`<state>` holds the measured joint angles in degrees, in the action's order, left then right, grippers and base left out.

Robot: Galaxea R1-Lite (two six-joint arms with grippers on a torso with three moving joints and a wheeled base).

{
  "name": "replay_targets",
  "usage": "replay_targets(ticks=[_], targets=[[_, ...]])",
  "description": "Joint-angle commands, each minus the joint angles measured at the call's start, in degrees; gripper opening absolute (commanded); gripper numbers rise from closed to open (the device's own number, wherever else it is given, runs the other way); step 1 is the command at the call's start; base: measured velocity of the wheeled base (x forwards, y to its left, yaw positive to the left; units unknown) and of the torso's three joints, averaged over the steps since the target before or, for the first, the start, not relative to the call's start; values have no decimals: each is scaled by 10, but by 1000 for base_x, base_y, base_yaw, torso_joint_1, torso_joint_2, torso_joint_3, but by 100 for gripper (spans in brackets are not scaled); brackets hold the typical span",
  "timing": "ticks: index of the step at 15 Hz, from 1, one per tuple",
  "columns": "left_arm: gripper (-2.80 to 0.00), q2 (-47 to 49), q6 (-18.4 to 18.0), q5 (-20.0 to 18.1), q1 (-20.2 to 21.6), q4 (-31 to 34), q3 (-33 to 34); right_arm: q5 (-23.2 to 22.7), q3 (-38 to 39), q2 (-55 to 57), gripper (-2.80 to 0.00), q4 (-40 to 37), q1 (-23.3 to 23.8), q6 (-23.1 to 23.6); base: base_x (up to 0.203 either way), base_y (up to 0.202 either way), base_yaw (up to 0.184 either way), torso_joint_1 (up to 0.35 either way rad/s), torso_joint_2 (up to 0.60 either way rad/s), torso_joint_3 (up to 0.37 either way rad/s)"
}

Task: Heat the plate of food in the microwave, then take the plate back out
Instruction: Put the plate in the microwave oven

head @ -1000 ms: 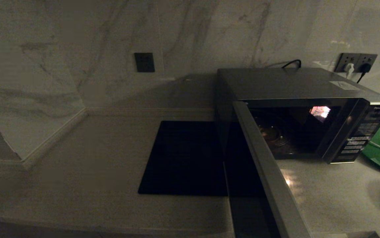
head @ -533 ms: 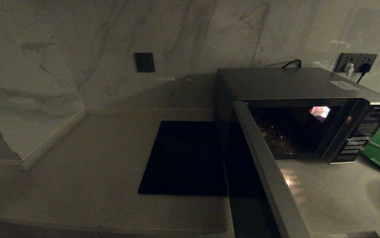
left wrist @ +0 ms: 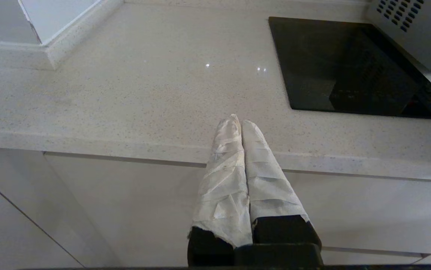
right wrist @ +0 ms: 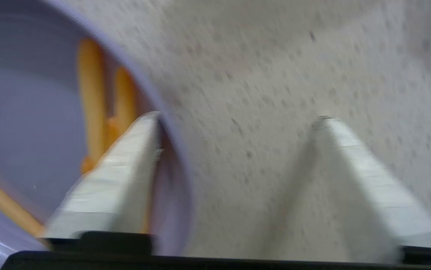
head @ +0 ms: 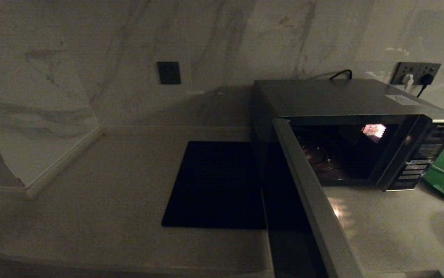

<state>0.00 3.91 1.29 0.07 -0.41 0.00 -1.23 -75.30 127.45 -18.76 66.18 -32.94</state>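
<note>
I am bringing my right end effector down over the plate of food, fingers spread wide and gripping nothing: one finger is lying over the plate's inside, the other over the bare surface, straddling the rim for a pinch. The plate is sitting at the far right edge of the surface, well apart from the microwave, whose door is standing open, cavity empty, ready to receive it. My left end effector, fingers pressed together and empty, is idling by the surface's front edge.
</note>
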Motion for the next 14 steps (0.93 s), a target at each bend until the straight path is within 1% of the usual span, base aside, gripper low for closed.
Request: replay_targets(ticks=[1, 14], targets=[[-280, 0, 0, 0, 0, 0, 0, 0, 4, 3, -280, 7, 0, 13, 0, 0, 0, 0, 0, 0], [-280, 0, 0, 0, 0, 0, 0, 9, 2, -5, -280, 7, 4, 15, 0, 0, 0, 0, 0, 0]])
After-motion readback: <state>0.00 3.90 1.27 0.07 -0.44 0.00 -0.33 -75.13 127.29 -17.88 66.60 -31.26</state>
